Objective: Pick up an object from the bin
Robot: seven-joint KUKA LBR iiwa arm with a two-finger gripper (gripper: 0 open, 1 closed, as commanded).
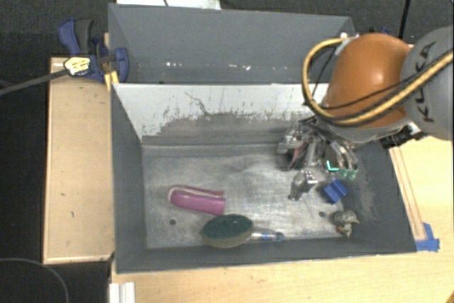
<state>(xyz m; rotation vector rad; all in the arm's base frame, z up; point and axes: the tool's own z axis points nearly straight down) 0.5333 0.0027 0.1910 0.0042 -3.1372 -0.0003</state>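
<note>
At right of bin (213,110), gripper (306,182) hangs low, blue block (333,191) just beside. Released or clenched: cannot tell. Best: centre over block, descend straight, clear of grey lump (346,221).

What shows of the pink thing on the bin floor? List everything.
The pink thing is a smooth, rounded, elongated piece, magenta with a paler left end, perhaps plastic. It lies flat on the bin floor, front left, long axis left to right. Its right end comes close to a dark green oval thing; contact cannot be told.
</note>
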